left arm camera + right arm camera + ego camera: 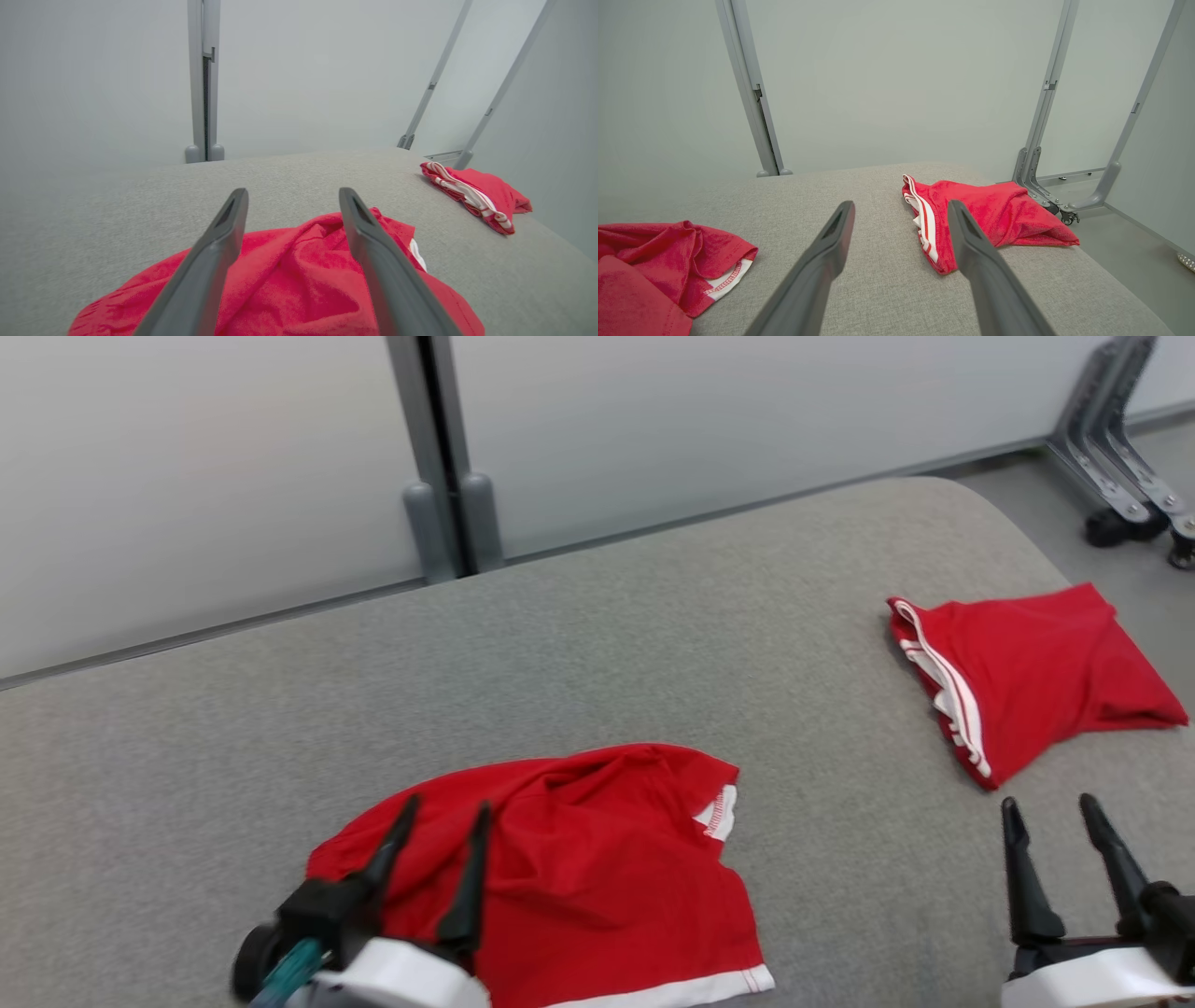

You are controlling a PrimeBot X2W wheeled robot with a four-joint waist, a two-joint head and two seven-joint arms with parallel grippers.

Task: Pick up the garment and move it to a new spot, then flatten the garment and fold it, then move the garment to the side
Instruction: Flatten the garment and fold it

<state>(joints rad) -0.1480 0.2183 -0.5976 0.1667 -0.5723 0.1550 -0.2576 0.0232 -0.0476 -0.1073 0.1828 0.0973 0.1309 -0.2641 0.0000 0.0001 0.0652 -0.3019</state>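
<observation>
A rumpled red garment (597, 868) with white trim lies on the grey padded table (607, 644) at the near centre-left; it also shows as the red garment (299, 280) and the red garment (658, 266). My left gripper (443, 817) hovers over its left part, open, nothing between the fingers (219, 252). My right gripper (1050, 812) stands open at the near right, above bare table, with empty fingers (831, 252).
A second red garment (1027, 672), folded, with white stripes, lies near the table's right edge; it appears again as the folded garment (472, 193) and the folded garment (985, 214). Pale wall panels and a grey post (439, 457) stand behind. A wheeled metal stand (1120, 457) sits on the floor at far right.
</observation>
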